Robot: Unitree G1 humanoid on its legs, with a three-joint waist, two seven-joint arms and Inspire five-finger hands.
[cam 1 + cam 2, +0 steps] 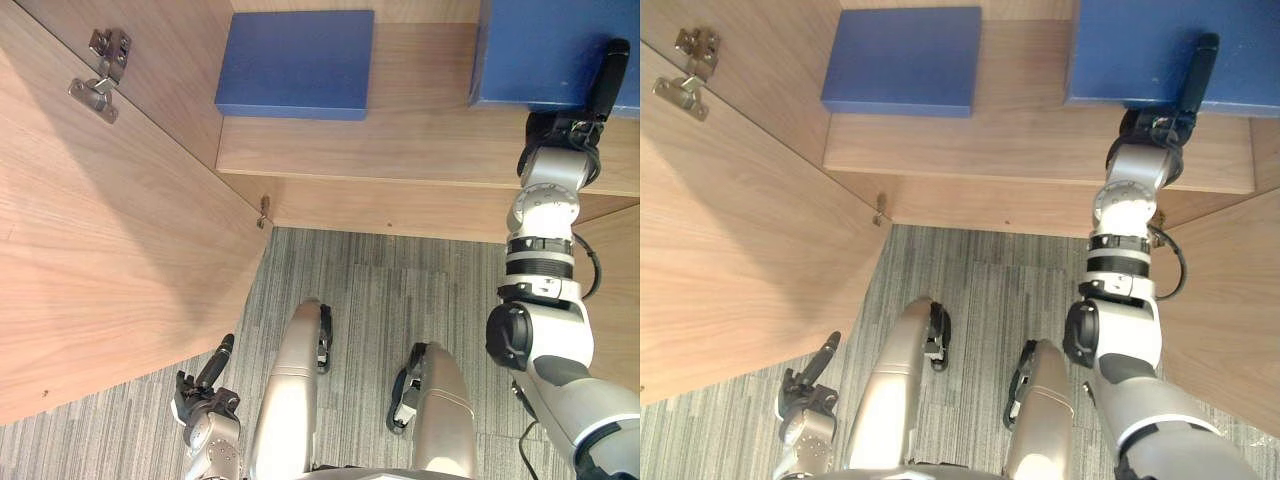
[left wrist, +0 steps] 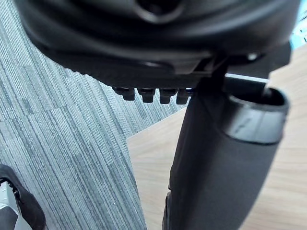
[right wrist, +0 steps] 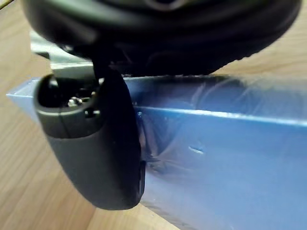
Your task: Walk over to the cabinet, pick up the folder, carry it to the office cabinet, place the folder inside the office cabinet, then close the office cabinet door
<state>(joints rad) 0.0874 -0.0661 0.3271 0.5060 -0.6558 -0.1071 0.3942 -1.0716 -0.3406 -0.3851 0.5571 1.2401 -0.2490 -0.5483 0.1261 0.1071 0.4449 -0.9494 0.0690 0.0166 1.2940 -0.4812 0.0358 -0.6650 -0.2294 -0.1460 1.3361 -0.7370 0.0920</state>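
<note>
Carpet [image 1: 380,290] in grey stripes lies nearest, beneath the robot as it stands at an open office cabinet. Low at the robot's left side, the left hand [image 1: 205,400] hangs well above that floor. It is loose and holds nothing, its thumb [image 2: 216,163] standing straight out. Beside it, the cabinet's left door [image 1: 100,260] is swung wide open, a broad panel of pale wood grain. A metal hinge [image 1: 100,70] sits near the panel's far corner, and a smaller fitting [image 1: 263,212] sits where the door meets the cabinet's lower front edge. On the other side, the right door [image 1: 1230,300] also stands open beside the outstretched right arm.

Beyond the carpet, the wooden shelf [image 1: 420,140] runs across the cabinet's opening. The right hand [image 1: 565,128] reaches in over the shelf's right part and is clamped on the near edge of the blue folder [image 1: 540,50]. Its thumb [image 3: 96,158] is pressed flat along the folder's top face. The folder is inside the cabinet, over the right end of the shelf; whether it rests on the wood or is held just clear of it cannot be told.

Farther to the left, well apart from it, a second blue folder [image 1: 295,65] lies flat on the same shelf, towards the back.
</note>
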